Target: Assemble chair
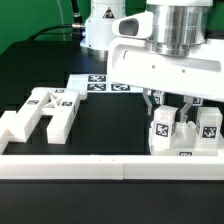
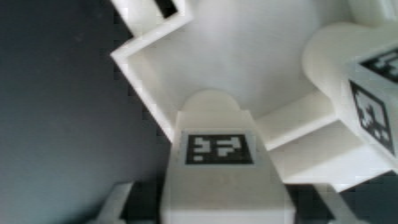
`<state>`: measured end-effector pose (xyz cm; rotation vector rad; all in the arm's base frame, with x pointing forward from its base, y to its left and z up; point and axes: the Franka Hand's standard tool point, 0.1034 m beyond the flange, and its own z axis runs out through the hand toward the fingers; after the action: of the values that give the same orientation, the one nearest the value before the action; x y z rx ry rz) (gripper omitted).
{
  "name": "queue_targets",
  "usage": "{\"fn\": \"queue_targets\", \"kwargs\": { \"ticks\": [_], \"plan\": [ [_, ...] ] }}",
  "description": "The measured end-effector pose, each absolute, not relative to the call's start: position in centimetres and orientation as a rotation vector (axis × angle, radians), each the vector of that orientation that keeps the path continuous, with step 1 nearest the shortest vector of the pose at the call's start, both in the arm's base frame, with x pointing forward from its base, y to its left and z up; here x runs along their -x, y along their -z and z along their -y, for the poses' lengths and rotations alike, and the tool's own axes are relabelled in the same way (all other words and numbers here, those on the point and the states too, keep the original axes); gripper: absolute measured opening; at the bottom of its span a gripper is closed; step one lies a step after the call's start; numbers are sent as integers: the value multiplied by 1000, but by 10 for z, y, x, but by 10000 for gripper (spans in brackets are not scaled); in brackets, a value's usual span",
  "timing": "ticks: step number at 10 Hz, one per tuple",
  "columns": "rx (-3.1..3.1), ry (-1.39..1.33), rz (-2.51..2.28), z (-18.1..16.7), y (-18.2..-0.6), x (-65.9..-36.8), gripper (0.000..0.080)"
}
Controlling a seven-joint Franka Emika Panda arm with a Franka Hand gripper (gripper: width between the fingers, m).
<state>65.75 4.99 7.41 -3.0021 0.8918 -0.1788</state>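
Far left of the exterior view: an H-shaped frame (image 1: 45, 110) of the chair lies flat on the black bench (image 1: 110, 125), with square tags on its upper faces. It is well apart from the arm.

Front edge: the long white border wall (image 1: 60, 166) runs across the whole width, just in front of the frame and of the parts on the right.

Centre, further back: the marker board (image 1: 88, 82) lies flat on the bench with nothing on it. The arm's white base (image 1: 100, 25) stands behind it.

Right of centre: the end effector (image 1: 172, 110) hangs from the broad white wrist housing. It points down into a cluster of chair parts.

End effector state: it is clenched on a tagged leg piece (image 1: 165, 130). In the wrist view that piece (image 2: 217, 150) runs straight out from between the grey fingers (image 2: 128, 205). It fills the gap between them, and its rounded end and square tag face the camera.

Beside the held piece: a second tagged block (image 1: 208, 125) stands upright near the exterior view's right edge. A lower tagged part (image 1: 185, 152) sits in front, close to the border wall.

Beyond the leg in the wrist view: a large angular white part (image 2: 196, 60) and a rounded tagged part (image 2: 365, 100) press close around the leg piece. I cannot tell whether the leg piece touches them.

Where the chair is: in separate parts, the frame at the exterior view's left and the rest clustered under the end effector at its right.
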Motion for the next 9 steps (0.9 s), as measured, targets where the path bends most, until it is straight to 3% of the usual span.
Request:
{"fn": "queue_targets", "kwargs": {
  "ticks": [1,2,3,4,5,9],
  "plan": [
    [3021,178,-837,-50,-74,-657,292],
    [3034,177,-793,-51,-74,-657,472],
    [3062,178,-697,-52,-74,-657,588],
    [3106,180,-515,-51,-74,-658,588],
    [3134,185,-372,-49,-76,-659,637],
    [3176,178,292,-47,-76,-660,648]
  ]
}}
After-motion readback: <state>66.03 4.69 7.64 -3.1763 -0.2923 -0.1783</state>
